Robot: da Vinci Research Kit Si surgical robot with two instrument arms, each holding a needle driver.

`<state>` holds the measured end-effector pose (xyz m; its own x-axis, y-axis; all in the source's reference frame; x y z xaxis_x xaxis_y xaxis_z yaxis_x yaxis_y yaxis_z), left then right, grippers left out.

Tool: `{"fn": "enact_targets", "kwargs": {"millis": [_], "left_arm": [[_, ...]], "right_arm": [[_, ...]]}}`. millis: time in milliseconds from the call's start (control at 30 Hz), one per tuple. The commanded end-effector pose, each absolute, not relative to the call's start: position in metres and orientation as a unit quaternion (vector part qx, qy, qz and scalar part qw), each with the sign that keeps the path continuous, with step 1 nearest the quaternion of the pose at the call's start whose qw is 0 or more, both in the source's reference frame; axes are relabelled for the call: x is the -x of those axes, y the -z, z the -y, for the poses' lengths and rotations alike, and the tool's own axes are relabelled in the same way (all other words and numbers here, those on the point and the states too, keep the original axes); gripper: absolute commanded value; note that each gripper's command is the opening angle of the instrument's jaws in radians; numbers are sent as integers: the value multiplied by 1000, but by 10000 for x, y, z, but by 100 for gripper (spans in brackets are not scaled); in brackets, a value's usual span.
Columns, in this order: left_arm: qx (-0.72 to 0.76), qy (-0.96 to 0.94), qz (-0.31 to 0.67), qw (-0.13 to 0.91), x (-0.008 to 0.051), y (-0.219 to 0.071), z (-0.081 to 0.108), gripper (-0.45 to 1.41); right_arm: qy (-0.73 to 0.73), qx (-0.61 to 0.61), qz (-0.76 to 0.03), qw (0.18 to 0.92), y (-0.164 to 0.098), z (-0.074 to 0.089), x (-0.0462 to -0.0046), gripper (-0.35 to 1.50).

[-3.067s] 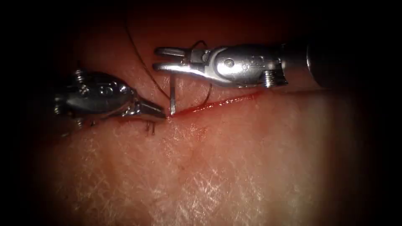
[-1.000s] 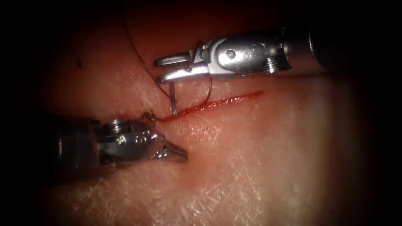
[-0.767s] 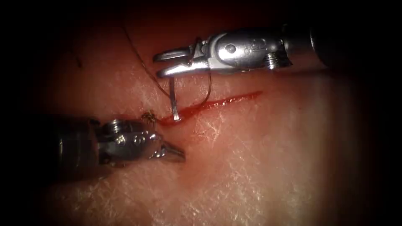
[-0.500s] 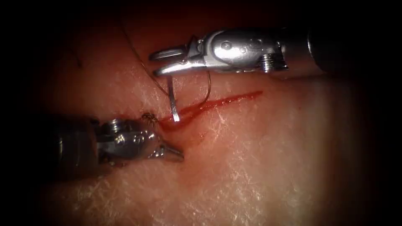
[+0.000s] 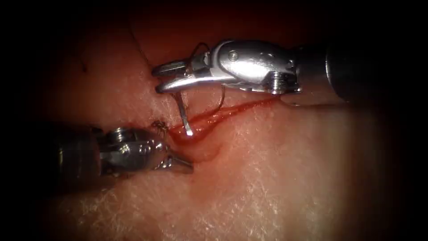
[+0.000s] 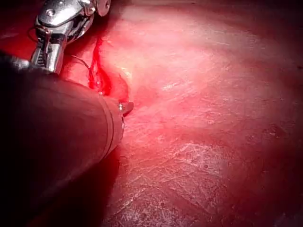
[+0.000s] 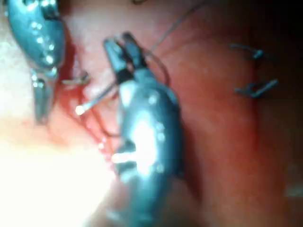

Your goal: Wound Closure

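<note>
The needle is clamped near its rear end by the right tool and points down below it into the cut. The left tool, closed and empty, is pressed on the tissue beside it.

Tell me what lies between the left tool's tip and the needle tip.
In the endoscope view, between the left tool and the needle tip lies tissue, wet with red fluid, at the cut's left end. The right tool holds the needle.
</note>
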<state>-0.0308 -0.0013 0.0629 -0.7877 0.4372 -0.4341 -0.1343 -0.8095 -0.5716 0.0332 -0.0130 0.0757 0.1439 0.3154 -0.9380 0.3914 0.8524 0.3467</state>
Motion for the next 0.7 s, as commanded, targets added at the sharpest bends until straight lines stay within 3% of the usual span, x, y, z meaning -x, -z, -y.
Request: {"fn": "enact_targets", "kwargs": {"millis": [33, 300, 700], "left_arm": [[286, -907, 266, 157, 313, -635, 15, -45], [285, -907, 267, 159, 311, -635, 16, -45], [282, -907, 269, 158, 311, -628, 19, -45]], "right_arm": [[9, -284, -648, 707, -760, 135, -340, -35], [-48, -290, -628, 721, -762, 132, -337, -35], [-98, -175, -609, 768, -774, 115, -329, -35]]}}
